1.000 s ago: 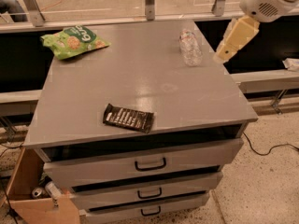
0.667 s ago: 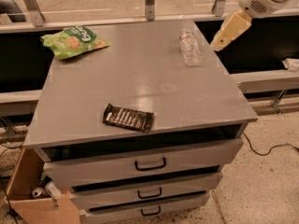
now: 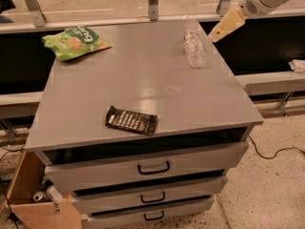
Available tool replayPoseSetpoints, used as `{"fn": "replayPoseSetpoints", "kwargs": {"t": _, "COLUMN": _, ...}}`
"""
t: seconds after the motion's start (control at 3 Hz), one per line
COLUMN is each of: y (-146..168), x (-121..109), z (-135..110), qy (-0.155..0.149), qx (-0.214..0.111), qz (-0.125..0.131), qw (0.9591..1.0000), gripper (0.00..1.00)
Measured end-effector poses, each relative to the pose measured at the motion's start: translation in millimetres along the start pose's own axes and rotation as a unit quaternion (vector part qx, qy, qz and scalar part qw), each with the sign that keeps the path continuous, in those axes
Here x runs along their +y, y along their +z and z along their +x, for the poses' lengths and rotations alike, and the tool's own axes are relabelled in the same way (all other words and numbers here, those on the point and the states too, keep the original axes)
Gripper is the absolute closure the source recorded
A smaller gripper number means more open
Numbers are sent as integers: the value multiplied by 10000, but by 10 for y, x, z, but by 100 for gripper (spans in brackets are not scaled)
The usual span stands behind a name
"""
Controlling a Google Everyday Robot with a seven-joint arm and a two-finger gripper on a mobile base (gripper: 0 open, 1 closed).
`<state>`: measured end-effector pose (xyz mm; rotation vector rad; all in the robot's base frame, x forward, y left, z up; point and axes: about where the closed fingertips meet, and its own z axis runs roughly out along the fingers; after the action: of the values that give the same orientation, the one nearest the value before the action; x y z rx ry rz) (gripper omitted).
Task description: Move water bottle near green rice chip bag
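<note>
The gripper (image 3: 215, 35) is found in the air beyond the far right corner of the grey cabinet top (image 3: 143, 80), pointed down and to the left. It is held just beside the water bottle (image 3: 195, 49) but apart from it, and nothing is carried in it. Whether the gripper is apart or together cannot be told.

The water bottle is observed lying on its side near the far right edge of the top, cap towards the rear. The green rice chip bag (image 3: 76, 42) is laid flat at the far left corner, well apart from the bottle. A dark snack bar wrapper (image 3: 131, 120) is noted near the front edge. Three drawers (image 3: 153, 167) are seen below, the uppermost drawn slightly out. A cardboard box (image 3: 28, 194) is placed on the floor at the lower left.
</note>
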<state>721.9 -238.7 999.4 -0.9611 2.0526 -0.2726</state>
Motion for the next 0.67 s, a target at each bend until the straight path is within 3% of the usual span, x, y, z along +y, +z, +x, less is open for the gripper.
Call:
{"fn": "replayPoseSetpoints", "kwargs": {"t": 0.33, "y": 342, "x": 84, "z": -6, "qy": 730, "qx": 14, "qz": -190, "qw": 9971, "gripper": 0}}
{"fn": "replayPoseSetpoints", "kwargs": {"t": 0.67, "y": 621, "x": 203, "z": -28, "qy": 1215, "qx": 3, "qz": -414, "qw": 9917, "gripper": 0}}
